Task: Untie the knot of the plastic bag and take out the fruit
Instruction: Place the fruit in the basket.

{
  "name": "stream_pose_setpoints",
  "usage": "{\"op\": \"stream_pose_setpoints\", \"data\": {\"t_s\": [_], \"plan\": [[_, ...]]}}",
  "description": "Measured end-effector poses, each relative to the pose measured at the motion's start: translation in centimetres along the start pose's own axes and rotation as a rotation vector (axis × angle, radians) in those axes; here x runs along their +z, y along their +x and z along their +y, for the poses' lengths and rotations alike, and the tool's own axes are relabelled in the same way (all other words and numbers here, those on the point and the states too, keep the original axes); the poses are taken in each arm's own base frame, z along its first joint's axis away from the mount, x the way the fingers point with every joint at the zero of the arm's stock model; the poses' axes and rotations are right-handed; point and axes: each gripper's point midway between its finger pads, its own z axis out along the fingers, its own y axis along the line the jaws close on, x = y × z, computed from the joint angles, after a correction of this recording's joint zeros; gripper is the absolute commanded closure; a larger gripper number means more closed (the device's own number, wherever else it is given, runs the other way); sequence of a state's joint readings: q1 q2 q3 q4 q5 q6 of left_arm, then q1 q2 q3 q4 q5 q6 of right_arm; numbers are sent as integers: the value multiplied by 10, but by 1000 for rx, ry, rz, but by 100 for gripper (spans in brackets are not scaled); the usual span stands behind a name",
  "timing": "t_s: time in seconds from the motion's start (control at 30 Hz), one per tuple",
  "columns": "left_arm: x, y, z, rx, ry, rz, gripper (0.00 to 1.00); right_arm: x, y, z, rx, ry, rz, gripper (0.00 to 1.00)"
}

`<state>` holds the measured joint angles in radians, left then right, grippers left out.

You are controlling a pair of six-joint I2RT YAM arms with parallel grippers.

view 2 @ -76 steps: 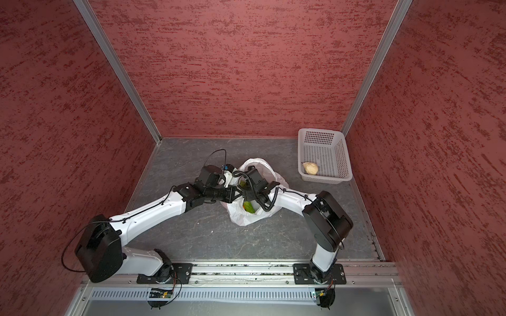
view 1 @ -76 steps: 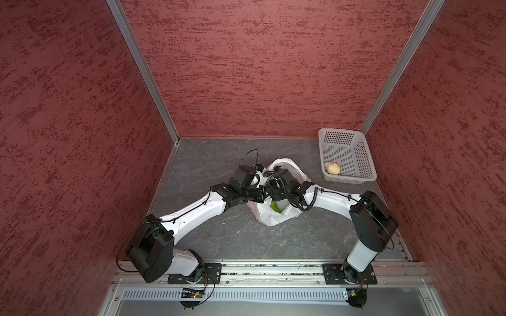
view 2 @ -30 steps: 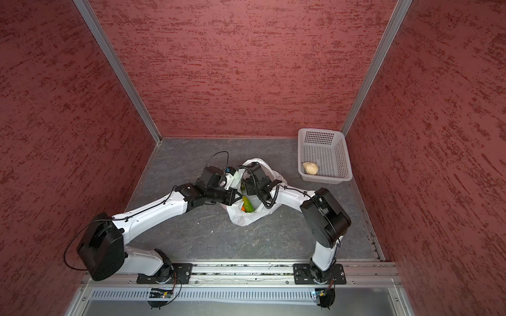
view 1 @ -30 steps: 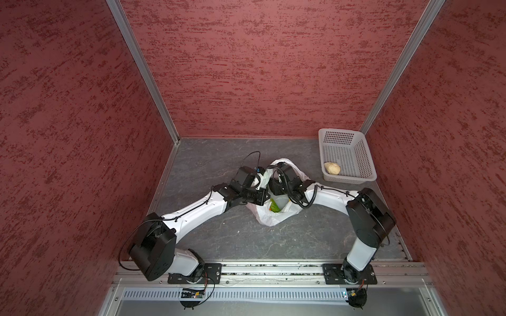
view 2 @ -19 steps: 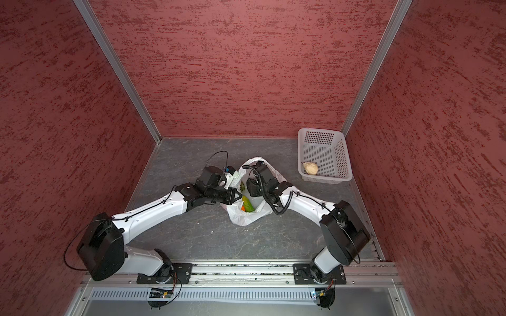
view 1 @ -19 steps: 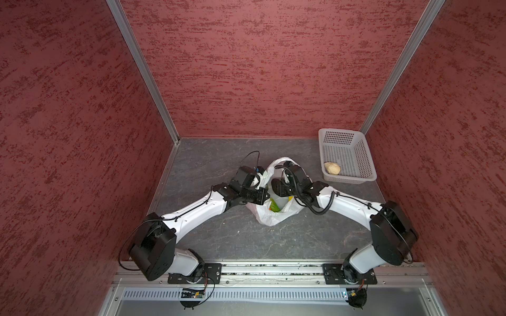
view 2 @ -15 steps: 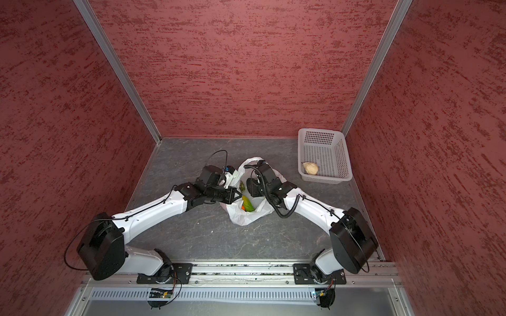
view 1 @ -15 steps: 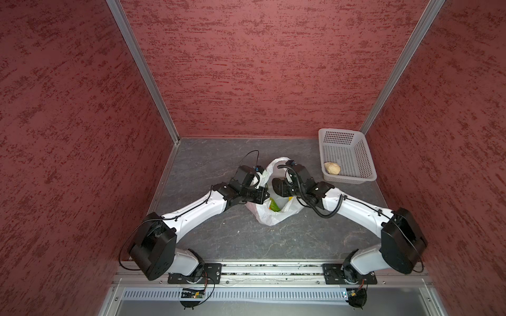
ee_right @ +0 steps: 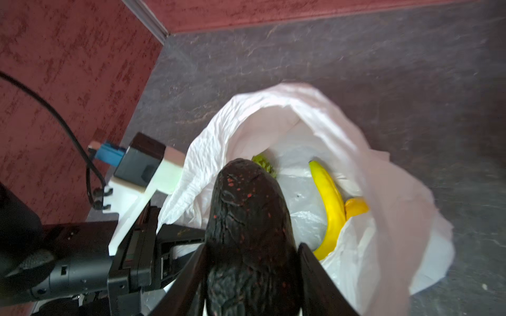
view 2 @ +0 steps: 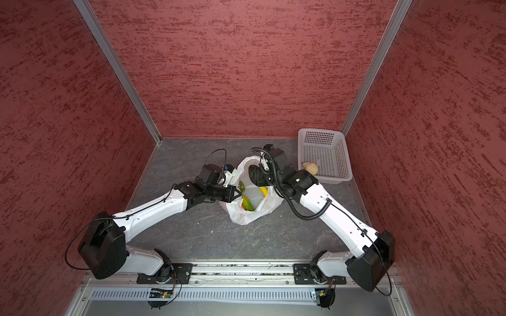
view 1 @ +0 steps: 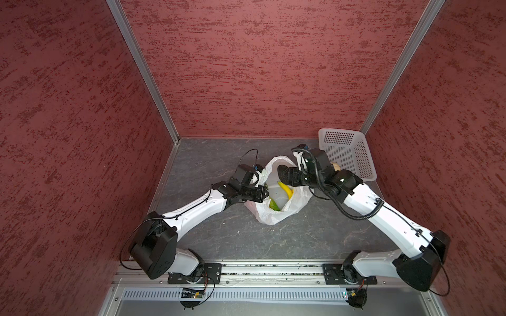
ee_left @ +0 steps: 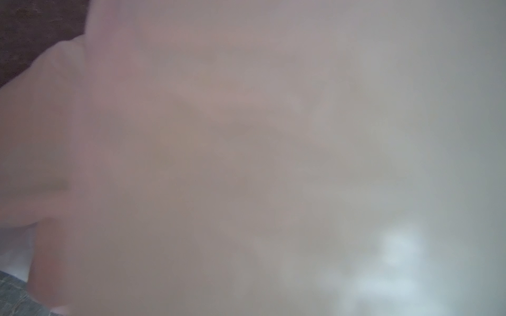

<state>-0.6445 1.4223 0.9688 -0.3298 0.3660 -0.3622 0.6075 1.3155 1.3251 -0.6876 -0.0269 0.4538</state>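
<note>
Top views, both: grey, stone-veined counter boxed in by rough red walls at 9, 12 and 3 o'clock, with metal posts in the far corners. At 2 o'clock, white perforated basket holding one pale beige piece. Near the centre, plastic bag, mouth gaping upward; inside, banana, bumpy green one, green-yellow mango and a yellow-orange piece touching the banana. Left gripper pinched closed on the bag's rim at 9 o'clock; left wrist view filled with blurred white plastic. Right gripper over the bag's 1 o'clock edge, clamped around a dark oblong piece flecked with red.
</note>
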Motion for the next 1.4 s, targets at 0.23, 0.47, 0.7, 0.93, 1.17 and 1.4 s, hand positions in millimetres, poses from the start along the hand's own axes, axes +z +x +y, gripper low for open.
{"op": "stream_pose_setpoints", "data": {"t_s": [0.23, 0.47, 0.7, 0.93, 1.17, 1.4], "plan": [[0, 1, -2, 3, 2, 2, 100, -11, -40, -96, 139, 182, -109, 64], [2, 5, -7, 13, 9, 13, 100, -12, -55, -198, 278, 352, -207, 64], [3, 7, -8, 16, 11, 21, 100, -6, -55, -277, 371, 492, -276, 65], [2, 7, -9, 16, 10, 21, 100, 10, -47, -343, 442, 597, -281, 63], [2, 7, -8, 16, 8, 22, 100, 26, -31, -385, 495, 652, -233, 45], [2, 7, -9, 18, 7, 21, 100, 27, -30, -388, 500, 653, -230, 17]]}}
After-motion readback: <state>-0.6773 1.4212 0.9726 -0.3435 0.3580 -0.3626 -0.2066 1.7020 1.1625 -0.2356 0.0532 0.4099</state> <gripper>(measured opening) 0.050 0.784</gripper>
